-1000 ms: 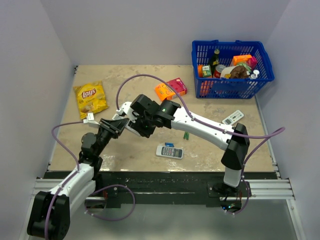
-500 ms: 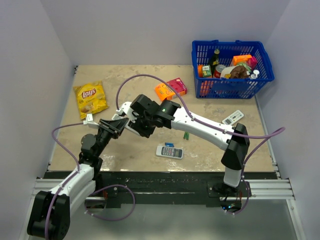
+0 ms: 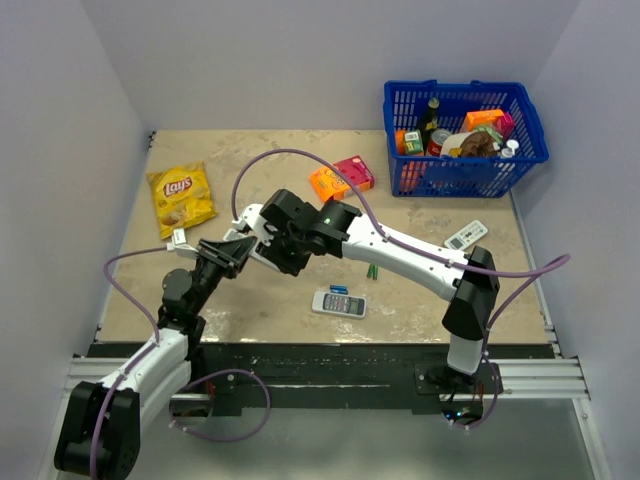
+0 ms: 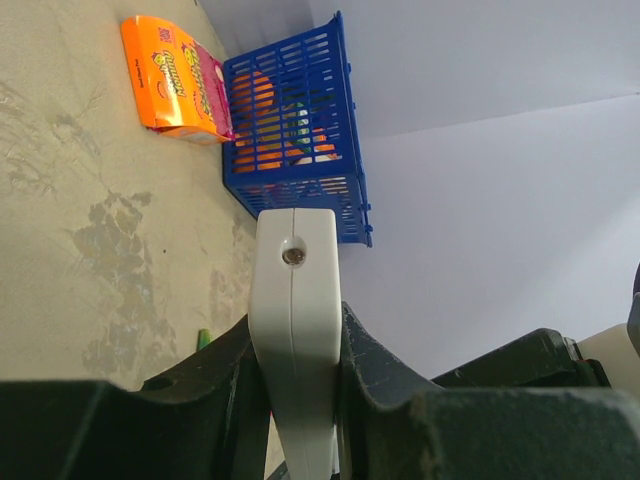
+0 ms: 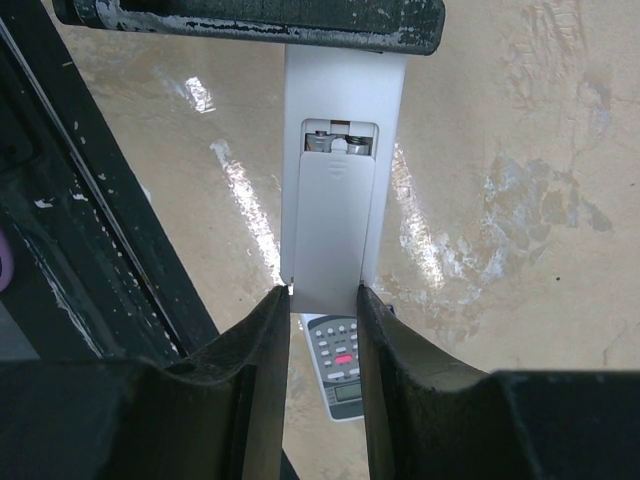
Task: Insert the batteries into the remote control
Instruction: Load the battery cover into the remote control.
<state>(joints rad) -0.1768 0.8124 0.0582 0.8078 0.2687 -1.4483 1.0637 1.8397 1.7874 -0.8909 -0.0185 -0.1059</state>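
Inside table (image 3: 270,300) edges, left hand (image 4: 295,350) and right hand (image 5: 323,310) clamp the remote control (image 5: 340,220).

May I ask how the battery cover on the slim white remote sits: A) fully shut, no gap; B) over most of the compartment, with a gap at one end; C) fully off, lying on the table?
B: in the right wrist view the cover lies over most of the slim white remote, leaving a gap at one end where silvery metal shows.

batteries (image 5: 338,141) mostly hidden under cover (image 5: 335,230) of remote control (image 5: 345,90)
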